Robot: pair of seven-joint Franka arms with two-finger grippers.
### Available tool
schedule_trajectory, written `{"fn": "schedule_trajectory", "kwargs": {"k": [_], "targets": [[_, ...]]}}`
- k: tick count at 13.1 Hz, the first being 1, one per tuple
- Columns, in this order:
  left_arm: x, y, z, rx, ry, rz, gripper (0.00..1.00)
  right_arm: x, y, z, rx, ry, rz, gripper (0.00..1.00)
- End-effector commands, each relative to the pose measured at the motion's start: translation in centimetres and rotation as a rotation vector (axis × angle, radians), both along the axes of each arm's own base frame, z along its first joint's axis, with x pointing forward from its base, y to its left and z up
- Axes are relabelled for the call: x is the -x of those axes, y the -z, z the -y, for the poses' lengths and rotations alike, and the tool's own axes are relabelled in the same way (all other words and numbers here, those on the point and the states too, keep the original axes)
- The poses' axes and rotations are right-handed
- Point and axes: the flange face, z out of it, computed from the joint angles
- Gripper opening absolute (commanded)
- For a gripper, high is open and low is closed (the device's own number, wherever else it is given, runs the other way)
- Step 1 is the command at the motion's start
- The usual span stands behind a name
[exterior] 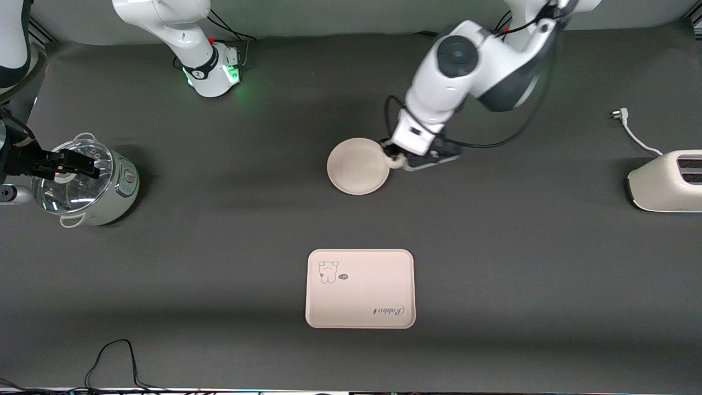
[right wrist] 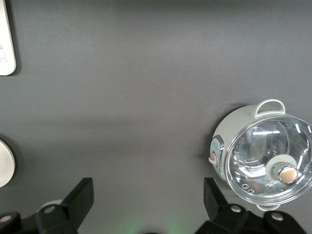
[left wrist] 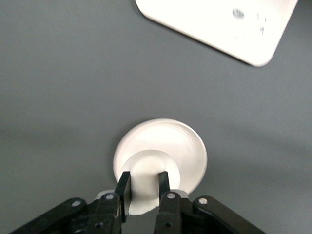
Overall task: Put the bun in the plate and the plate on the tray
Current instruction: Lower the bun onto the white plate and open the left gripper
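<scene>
Front view: right end effector waits spread over the pot; plate mid-bench, left end effector pinching the bun at its rim; tray nearer the camera

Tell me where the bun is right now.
The bun is pinched in the left pincer, held over the plate at its rim on the left arm's side, farther from the front camera than the tray.

You're looking at a matt dark table cover, cloth-like and smooth. The plate and tray are looking like smooth matt plastic, the cooker's lid is showing glossy clear glass, and the toaster is reading satin.
</scene>
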Motion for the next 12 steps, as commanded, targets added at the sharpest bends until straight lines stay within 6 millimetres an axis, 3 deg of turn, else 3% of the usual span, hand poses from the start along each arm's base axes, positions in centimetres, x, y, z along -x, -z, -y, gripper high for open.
{"fn": "schedule_trajectory", "kwargs": {"k": [1,2,5,8,9,10,12], "targets": [[1.6,6.1,4.4,-0.016,-0.051,0.0,0.28,0.0,-0.1,0.1,-0.012,-0.019,0.008,1.0],[2.3,8.3,5.7,-0.024,-0.047,0.015,0.3,0.0,-0.1,0.0,-0.012,-0.021,0.008,1.0],[3.3,13.7,7.1,-0.036,-0.033,0.023,0.32,0.0,-0.1,0.1,-0.012,-0.018,0.006,1.0],[3.4,16.8,7.0,-0.053,-0.021,0.003,0.34,0.0,-0.1,0.1,-0.012,-0.019,0.006,1.0],[3.3,16.8,6.9,-0.053,-0.021,0.003,0.5,0.0,-0.1,0.1,-0.012,-0.019,0.005,1.0],[3.3,16.8,6.9,-0.055,-0.023,0.002,0.97,0.0,-0.1,0.1,-0.012,-0.018,0.005,1.0],[3.4,16.9,6.8,-0.062,-0.02,-0.001,1.0,0.0,0.0,0.1,-0.012,-0.018,0.003,1.0]]}}
